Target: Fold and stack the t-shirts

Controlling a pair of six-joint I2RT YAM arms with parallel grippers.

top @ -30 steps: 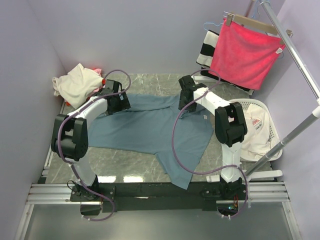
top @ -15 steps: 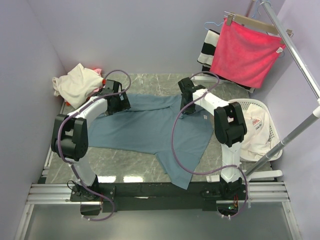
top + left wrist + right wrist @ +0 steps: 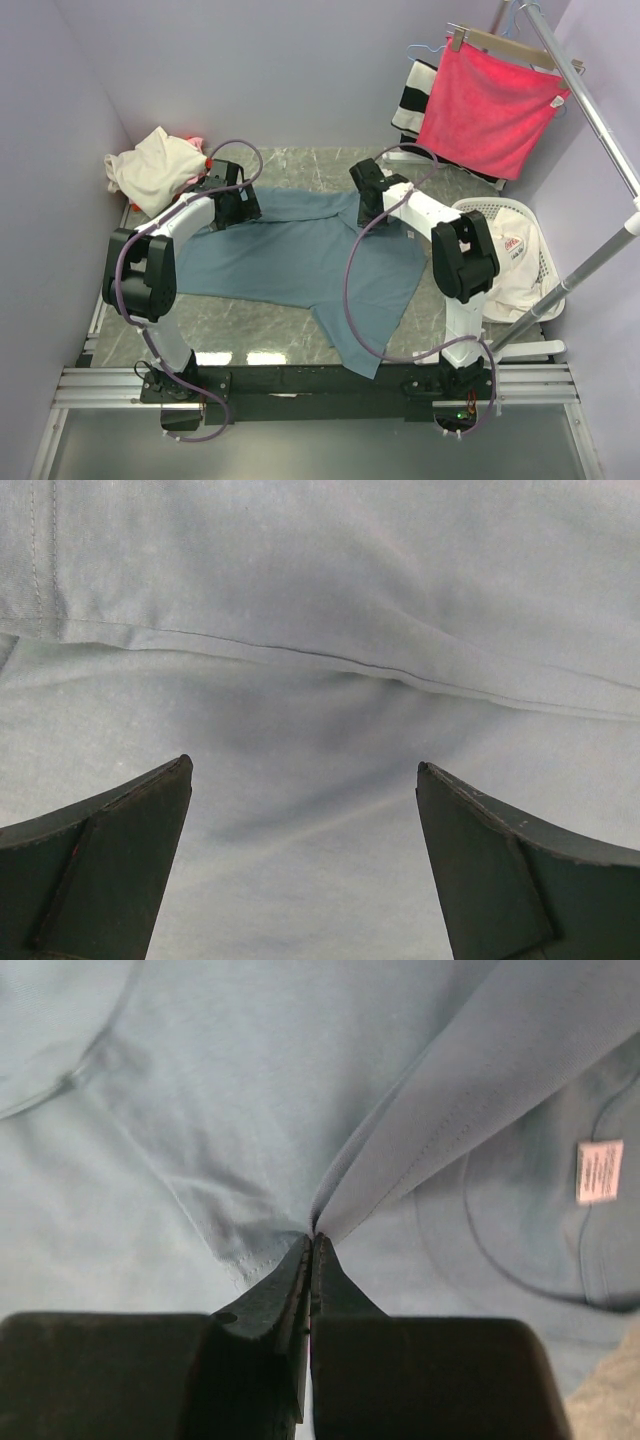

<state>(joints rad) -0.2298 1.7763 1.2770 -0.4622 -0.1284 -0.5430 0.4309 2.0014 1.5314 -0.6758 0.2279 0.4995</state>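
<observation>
Pinching a ridge of cloth, the right tool [image 3: 312, 1245] has its two fingers pressed together on a fold of the blue-grey t-shirt [image 3: 300, 255], close to the collar and its white label [image 3: 598, 1172]. The fabric fans away from the fingertips in taut creases. The left tool [image 3: 305, 780] has its fingers wide apart and holds nothing. It is poised right at the same shirt, over a stitched seam toward the far left side; whether it touches the cloth I cannot tell. The shirt lies spread across the middle of the counter [image 3: 250, 335], with one corner trailing toward the near edge between the arm bases.

The step in hand looks like adjusting the far side, already folded over toward the near side, and the task is early: nothing here is fully folded or stacked. To do it well, the left tool should probably settle and close on the seam so that both sides of the folded flap are held evenly. Both should then lift only enough to clear the cloth and straighten the flap together, keeping it taut so no wrinkle gets trapped. A one-sided pull would likely skew the shirt.

A cream t-shirt [image 3: 150, 170] is heaped at the far left corner with a bit of pink-red cloth [image 3: 195, 142] behind it. A white t-shirt with red print [image 3: 505, 255] sits in the white basket [image 3: 545, 265] at right.
</observation>
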